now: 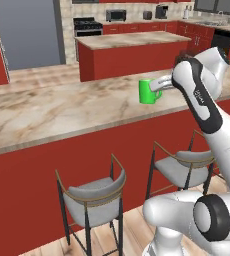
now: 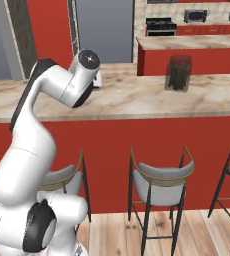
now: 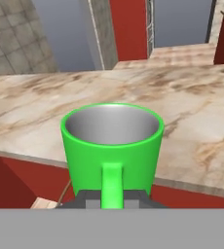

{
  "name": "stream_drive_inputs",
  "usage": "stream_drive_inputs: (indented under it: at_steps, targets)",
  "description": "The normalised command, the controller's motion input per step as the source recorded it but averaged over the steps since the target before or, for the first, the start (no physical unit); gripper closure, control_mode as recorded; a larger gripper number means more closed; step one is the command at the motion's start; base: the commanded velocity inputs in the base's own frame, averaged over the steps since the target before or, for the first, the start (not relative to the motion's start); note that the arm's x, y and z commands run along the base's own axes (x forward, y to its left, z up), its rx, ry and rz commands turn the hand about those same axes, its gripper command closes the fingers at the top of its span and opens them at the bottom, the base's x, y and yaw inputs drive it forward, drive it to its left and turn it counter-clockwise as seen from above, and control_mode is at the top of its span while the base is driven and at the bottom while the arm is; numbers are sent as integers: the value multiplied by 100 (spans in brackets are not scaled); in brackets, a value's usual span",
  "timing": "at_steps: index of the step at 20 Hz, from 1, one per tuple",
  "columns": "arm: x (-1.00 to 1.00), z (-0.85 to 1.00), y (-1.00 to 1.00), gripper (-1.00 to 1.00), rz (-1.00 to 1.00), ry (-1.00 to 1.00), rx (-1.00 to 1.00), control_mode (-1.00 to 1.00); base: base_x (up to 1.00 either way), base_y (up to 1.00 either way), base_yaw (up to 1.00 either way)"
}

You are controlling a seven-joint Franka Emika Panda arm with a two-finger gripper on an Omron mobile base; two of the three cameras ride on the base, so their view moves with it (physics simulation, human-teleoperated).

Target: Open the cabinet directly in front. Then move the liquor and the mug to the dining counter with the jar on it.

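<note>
From the left base view, the green mug (image 1: 148,92) is upright over the dining counter (image 1: 62,107), close to its near edge and toward the right end; whether its base touches the stone I cannot tell. The gripper (image 1: 160,85) reaches in from the right and meets the mug's handle side. Two grey-seated stools (image 1: 93,196) stand under the counter's red front.

From the right base view, the arm's elbow hides the hand and the mug. The dark jar (image 2: 178,73) stands on the counter, toward the far edge and well right of the arm. Behind it lies the shorter red island (image 2: 187,55).

In the hand view, the mug sits right before the camera, grey inside showing, its loop handle (image 3: 112,185) pinched between the closed fingers (image 3: 87,198). The counter's near edge runs beneath it.
</note>
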Motion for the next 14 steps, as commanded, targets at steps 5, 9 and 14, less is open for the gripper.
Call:
stream_drive_inputs:
  at_steps: [5, 9, 14]
  targets:
    - [64, -22, 0, 100, 0, 0, -5, -100, 0, 0, 0]
    - [70, -29, 0, 100, 0, 0, -7, -100, 0, 0, 0]
    - [57, -26, 0, 100, 0, 0, -5, -100, 0, 0, 0]
